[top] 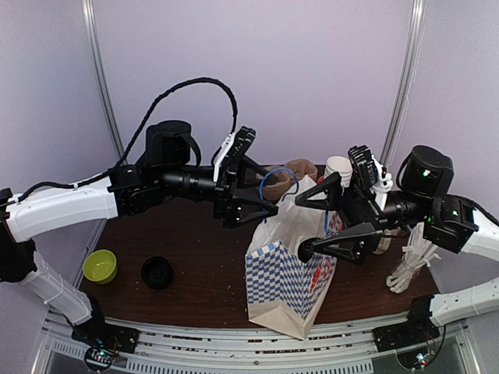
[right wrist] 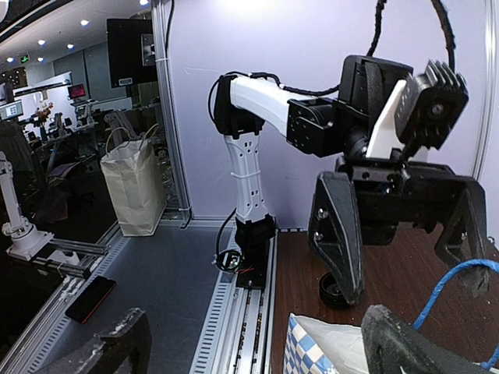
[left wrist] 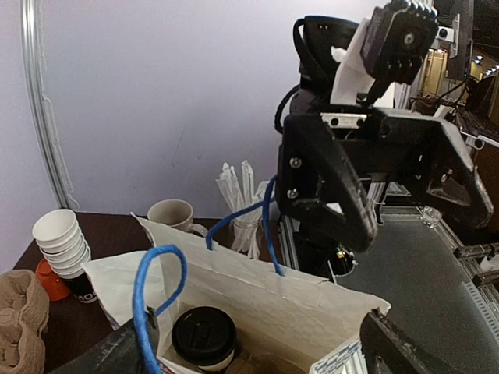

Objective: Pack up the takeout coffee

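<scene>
The takeout coffee (left wrist: pixel 204 336), a paper cup with a black lid, stands inside the open paper bag (left wrist: pixel 296 300), low in its right part. The bag (top: pixel 284 273) is white with a blue check pattern and blue handles (left wrist: pixel 148 296), and stands at the table's front middle. My left gripper (top: pixel 284 195) hovers open over the bag's mouth; in the left wrist view it (left wrist: pixel 257 354) straddles the opening with a blue handle and the bag's rim between its fingers. My right gripper (top: pixel 302 226) faces it from the right, open and empty, just above the bag's right side (right wrist: pixel 320 351).
A green bowl (top: pixel 100 266) and a loose black lid (top: pixel 157 272) lie front left. Behind the bag are a stack of lidless paper cups (left wrist: pixel 61 241) and a brown cardboard carrier (left wrist: pixel 19 319); a cream mug and wrapped straws are to its right.
</scene>
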`<action>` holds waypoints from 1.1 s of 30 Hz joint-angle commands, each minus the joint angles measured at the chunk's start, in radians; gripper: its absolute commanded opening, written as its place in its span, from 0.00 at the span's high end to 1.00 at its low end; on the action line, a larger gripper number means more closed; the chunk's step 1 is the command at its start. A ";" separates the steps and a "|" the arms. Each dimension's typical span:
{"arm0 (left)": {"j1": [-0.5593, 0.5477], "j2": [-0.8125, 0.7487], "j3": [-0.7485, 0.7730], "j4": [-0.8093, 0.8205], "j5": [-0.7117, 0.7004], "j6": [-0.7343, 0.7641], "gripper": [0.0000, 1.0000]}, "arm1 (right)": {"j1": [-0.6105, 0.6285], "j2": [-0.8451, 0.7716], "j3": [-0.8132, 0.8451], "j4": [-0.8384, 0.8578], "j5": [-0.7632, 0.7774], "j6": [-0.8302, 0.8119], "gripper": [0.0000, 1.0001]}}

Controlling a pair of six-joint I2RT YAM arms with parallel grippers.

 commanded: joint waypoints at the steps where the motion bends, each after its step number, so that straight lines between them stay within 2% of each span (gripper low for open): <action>1: -0.009 -0.119 0.014 0.058 -0.102 -0.039 0.06 | -0.005 -0.032 -0.036 0.061 -0.008 0.016 0.00; 4: -0.047 -0.168 -0.036 0.109 -0.138 -0.123 0.07 | -0.005 -0.046 -0.053 0.072 -0.006 0.016 0.00; 9: -0.149 -0.126 -0.110 0.263 -0.217 -0.223 0.17 | -0.006 -0.072 -0.094 0.103 -0.005 0.018 0.00; 11: -0.172 -0.080 -0.096 0.278 -0.221 -0.237 0.23 | -0.006 -0.085 -0.105 0.111 -0.006 0.022 0.00; 17: -0.204 0.046 0.010 0.226 -0.255 -0.188 0.32 | -0.006 -0.112 -0.117 0.117 -0.017 0.036 0.00; 25: -0.204 0.162 0.119 0.181 -0.286 -0.109 0.27 | -0.006 -0.123 -0.104 0.089 -0.031 0.029 0.00; 33: -0.203 0.276 0.190 0.186 -0.210 -0.061 0.27 | -0.006 -0.102 -0.098 0.086 -0.042 0.022 0.00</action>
